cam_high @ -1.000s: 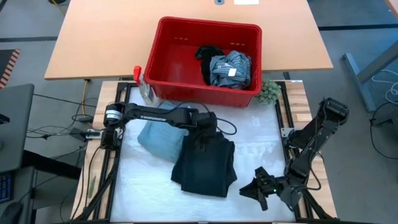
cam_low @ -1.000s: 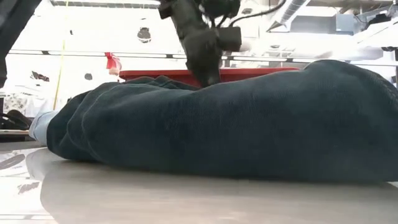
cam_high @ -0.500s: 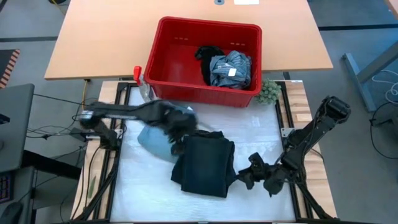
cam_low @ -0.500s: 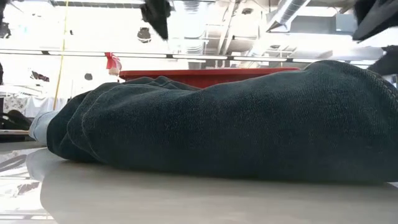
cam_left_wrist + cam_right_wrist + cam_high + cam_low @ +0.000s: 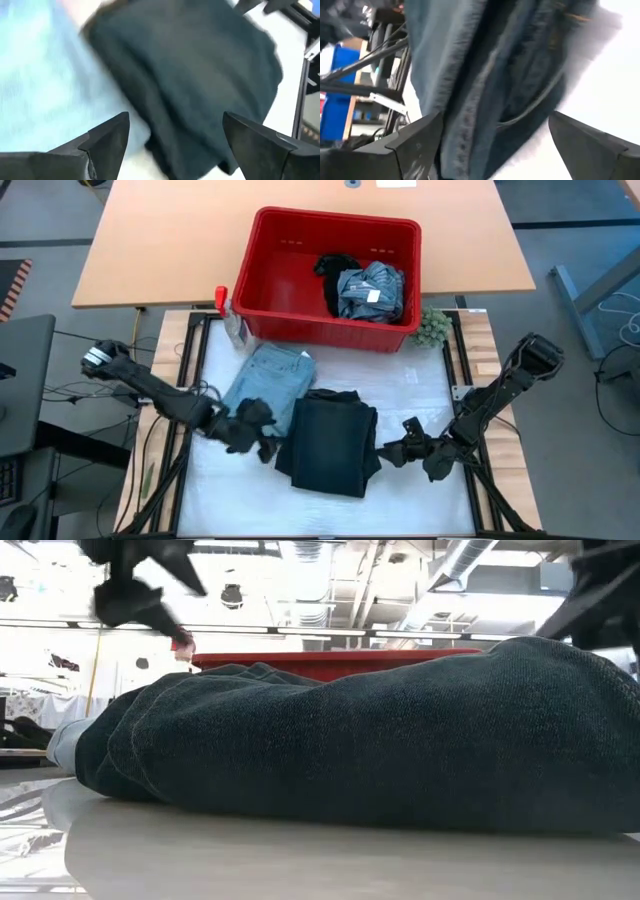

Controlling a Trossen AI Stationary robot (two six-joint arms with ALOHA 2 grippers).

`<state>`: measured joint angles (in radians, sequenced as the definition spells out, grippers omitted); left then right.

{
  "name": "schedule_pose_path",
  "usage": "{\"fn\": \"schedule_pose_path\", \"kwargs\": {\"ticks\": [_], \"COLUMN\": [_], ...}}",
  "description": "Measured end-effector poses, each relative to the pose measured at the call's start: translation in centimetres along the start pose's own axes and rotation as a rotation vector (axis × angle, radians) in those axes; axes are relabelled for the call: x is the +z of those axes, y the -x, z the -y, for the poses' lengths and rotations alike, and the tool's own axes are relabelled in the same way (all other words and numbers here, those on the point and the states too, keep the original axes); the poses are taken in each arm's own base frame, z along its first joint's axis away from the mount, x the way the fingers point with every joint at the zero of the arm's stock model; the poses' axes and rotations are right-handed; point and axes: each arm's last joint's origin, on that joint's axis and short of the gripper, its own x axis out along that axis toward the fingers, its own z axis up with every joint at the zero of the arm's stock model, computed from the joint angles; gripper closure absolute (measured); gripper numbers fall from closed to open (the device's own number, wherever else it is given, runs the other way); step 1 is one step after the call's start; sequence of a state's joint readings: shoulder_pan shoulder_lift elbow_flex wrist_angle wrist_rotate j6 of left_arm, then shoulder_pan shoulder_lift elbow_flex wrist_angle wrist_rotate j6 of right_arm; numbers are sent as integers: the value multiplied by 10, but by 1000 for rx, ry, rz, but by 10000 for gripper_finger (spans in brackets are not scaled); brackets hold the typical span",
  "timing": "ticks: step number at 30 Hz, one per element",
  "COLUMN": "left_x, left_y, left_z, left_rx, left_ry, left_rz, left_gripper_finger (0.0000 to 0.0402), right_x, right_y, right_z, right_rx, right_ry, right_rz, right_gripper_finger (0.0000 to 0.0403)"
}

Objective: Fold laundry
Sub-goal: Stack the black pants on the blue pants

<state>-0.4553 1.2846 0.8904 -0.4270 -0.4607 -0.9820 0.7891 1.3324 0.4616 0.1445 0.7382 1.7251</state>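
Note:
A folded dark navy garment (image 5: 330,442) lies flat on the white table, its far left corner overlapping a light blue garment (image 5: 268,378). In the low view the navy garment (image 5: 400,740) fills the picture. My left gripper (image 5: 262,442) hangs open just left of the navy garment's left edge, pointing at it; its wrist view shows both garments (image 5: 190,75) beyond the open fingers (image 5: 107,142). My right gripper (image 5: 388,452) stands open beside the navy garment's right edge, whose stacked folds (image 5: 510,80) show between its fingers. I see neither gripper touching cloth.
A red basket (image 5: 335,220) at the table's far edge holds grey-blue and black garments (image 5: 370,288). A green fuzzy ball (image 5: 433,327) sits by its right corner and a small bottle (image 5: 228,315) by its left. Bare white table (image 5: 425,395) lies right of the navy garment.
My left gripper has left the navy garment's far edge and swung fast toward the table's left and near side, rolling as it went, uncovering the light blue garment. My right gripper has come down and leftward to the navy garment's right edge. Both garments have stayed put.

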Motion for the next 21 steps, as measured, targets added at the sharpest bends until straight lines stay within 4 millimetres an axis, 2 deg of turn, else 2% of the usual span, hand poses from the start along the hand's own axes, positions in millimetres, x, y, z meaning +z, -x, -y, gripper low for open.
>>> {"fn": "schedule_pose_path", "kwargs": {"ticks": [3, 10, 17, 21], "left_x": [-18, -37, -54, -66], "left_y": [-8, -35, -74, -96], "left_z": [-14, -26, -13, -11], "left_rx": [-11, -101, -197, -205], "left_ry": [120, 250, 284, 326], "left_rz": [12, 87, 68, 54], "left_gripper_finger": [95, 95, 95, 95], "right_x": [1, 0, -10, -21], "right_y": [-3, -20, -47, -64], "right_z": [7, 7, 20, 17], "right_rx": [-23, -2, -16, -26], "right_ry": [-48, -88, -109, -57], "right_rz": [11, 49, 77, 93], "right_gripper_finger": [12, 12, 12, 12]}}
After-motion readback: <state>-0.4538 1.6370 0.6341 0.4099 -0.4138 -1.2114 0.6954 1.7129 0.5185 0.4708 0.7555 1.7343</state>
